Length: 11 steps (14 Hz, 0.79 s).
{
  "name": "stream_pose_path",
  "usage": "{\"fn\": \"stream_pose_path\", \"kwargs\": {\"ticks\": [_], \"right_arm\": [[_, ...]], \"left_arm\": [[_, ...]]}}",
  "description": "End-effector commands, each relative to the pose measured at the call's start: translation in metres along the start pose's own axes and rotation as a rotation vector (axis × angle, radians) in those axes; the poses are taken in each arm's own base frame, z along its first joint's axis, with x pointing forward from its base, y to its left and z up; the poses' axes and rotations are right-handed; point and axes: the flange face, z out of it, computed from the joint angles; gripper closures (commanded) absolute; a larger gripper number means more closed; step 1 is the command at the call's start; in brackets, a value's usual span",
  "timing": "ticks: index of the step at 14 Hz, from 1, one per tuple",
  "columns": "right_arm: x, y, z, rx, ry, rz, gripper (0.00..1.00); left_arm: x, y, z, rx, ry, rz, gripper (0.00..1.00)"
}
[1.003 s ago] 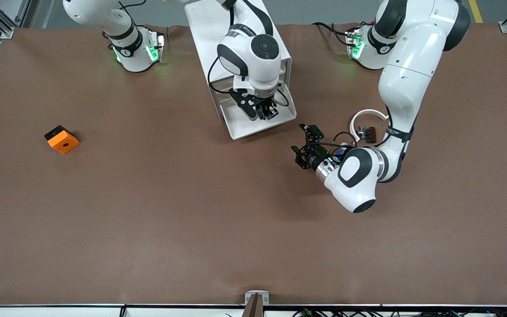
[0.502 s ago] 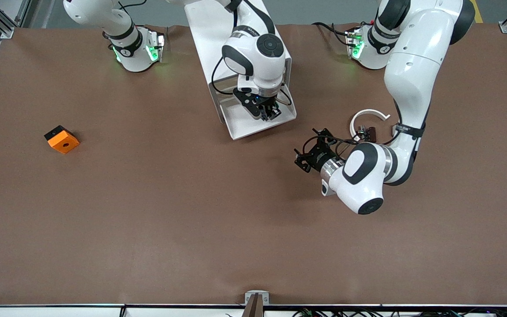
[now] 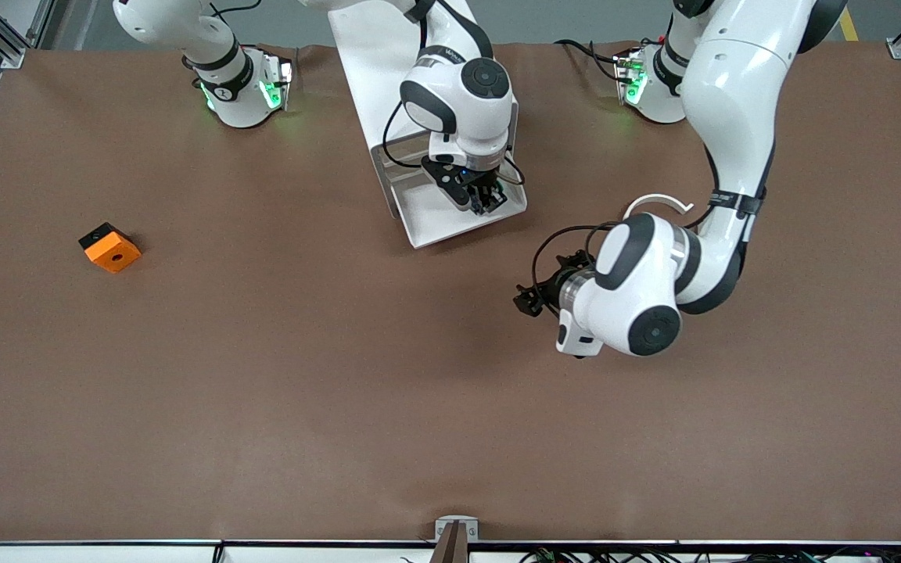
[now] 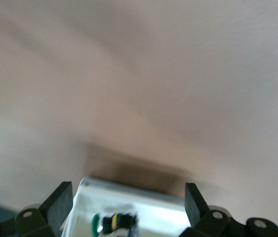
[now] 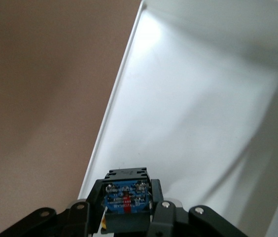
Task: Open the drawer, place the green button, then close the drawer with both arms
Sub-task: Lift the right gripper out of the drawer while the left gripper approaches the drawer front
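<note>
Button [image 5: 125, 200] sits pinched tight in the right gripper [image 3: 483, 197], up over the pulled-out white drawer [image 3: 439, 223]. Over bare table [image 3: 341, 375] by the left arm's end, the left gripper [image 3: 535, 299] holds nothing, fingers spread wide.

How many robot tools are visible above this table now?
2: the right tool, shut on the button, over the open drawer; the left tool, open, over the table.

cabinet [image 3: 388, 47]: between the arm bases
drawer [image 3: 435, 223]: pulled out in front of the cabinet
right gripper [image 3: 484, 199]: over the drawer, gripping the button [image 5: 125, 196]
cube [image 3: 109, 247]: toward the right arm's end
</note>
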Motion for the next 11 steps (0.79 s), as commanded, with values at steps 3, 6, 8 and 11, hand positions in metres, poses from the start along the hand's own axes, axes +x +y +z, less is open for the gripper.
{"fn": "stream_pose_path", "kwargs": {"ticks": [3,6,8,11], "right_arm": [[-0.011,-0.004,0.001,0.015,0.016,0.008,1.00],[-0.009,-0.005,0.000,0.015,0.012,0.012,0.59],[-0.009,-0.005,0.001,0.017,0.020,0.007,0.00],[-0.004,-0.013,-0.008,0.040,0.030,-0.006,0.00]], "left_arm": [[-0.010,0.018,0.012,-0.037,0.158,0.066,0.00],[-0.006,0.022,0.007,-0.057,0.234,0.086,0.00],[-0.004,0.026,0.003,-0.073,0.307,0.111,0.00],[-0.001,0.029,-0.001,-0.101,0.330,0.113,0.00]]}}
